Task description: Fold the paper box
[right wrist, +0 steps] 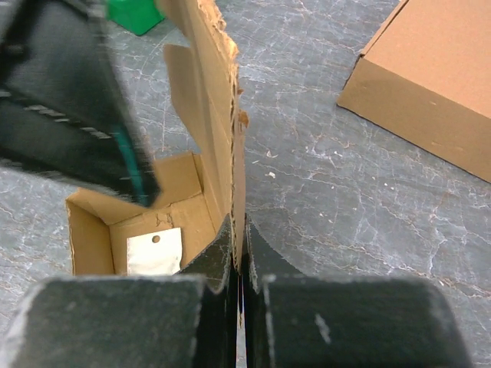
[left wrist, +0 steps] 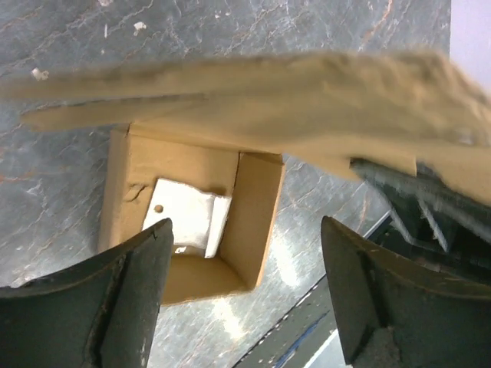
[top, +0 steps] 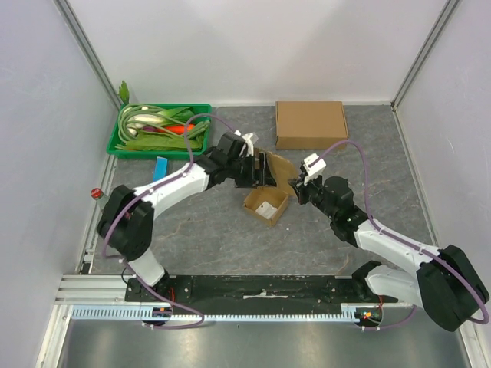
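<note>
The small brown paper box (top: 266, 205) stands open on the grey table, a white tag (right wrist: 153, 251) lying on its floor. Its lid flap (top: 278, 165) stands upright at the far side. My right gripper (right wrist: 238, 230) is shut on the near edge of that flap (right wrist: 222, 115). My left gripper (left wrist: 245, 230) hangs open just above the box (left wrist: 192, 192), with nothing between its fingers; the flap (left wrist: 307, 92) runs blurred across the top of its view. In the top view the left gripper (top: 257, 170) is right by the flap and the right gripper (top: 299, 188) is at the flap's right.
A closed cardboard box (top: 311, 124) lies at the back right. A green bin (top: 123, 142) of vegetables sits at the back left, with a blue block (top: 161, 167) in front of it. White walls enclose the table on three sides.
</note>
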You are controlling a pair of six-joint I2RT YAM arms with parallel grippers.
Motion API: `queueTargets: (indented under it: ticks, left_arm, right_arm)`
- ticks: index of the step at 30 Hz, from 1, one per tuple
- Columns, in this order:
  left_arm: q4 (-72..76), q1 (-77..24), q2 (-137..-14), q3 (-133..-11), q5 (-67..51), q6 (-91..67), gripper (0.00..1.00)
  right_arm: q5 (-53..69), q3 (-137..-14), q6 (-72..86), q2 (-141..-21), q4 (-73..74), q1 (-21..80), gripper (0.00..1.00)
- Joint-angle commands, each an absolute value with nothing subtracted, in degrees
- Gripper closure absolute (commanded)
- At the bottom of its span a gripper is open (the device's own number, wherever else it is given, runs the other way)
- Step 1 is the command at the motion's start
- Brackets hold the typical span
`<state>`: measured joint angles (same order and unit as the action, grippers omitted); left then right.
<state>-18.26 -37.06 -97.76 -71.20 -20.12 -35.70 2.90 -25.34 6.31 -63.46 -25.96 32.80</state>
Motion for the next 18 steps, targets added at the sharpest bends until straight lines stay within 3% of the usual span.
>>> queueTargets:
  ticks: [1, 4, 6, 7, 10, 13, 18]
  left_arm:
    - [-8.28, -35.69, -84.23, -62.34, -18.73, -26.92, 0.15]
    - [-1.09, -32.44, -77.81, -54.34, -15.04, -20.51, 0.24]
    - [5.24, -30.6, -76.82, -48.38, -11.97, -17.24, 0.22]
    - [12.76, -29.72, -76.56, -46.6, -12.82, -15.14, 0.15]
    - [22.74, -26.46, -78.39, -42.98, -21.51, -9.27, 0.1]
    - [24.96, -23.04, -85.23, -45.69, -30.64, -0.13, 0.12]
    - [34.62, -16.96, -94.65, -49.74, -53.31, -3.43, 0.16]
  right_arm:
    - [6.31, -27.51, 3.61, -64.34, -28.47, 31.38, 1.0]
    - [10.79, -27.95, 2.64, -65.21, -28.3, 30.15, 1.0]
    - [13.61, -28.47, 1.85, -65.92, -27.78, 28.92, 1.0]
    - [14.32, -28.3, 1.76, -66.09, -27.95, 28.48, 1.0]
    - [17.57, -29.17, 0.79, -67.14, -27.34, 27.07, 1.0]
    - [19.42, -29.97, 0.44, -68.03, -26.28, 26.46, 1.0]
    - [20.56, -30.58, 0.44, -68.91, -25.58, 26.28, 1.0]
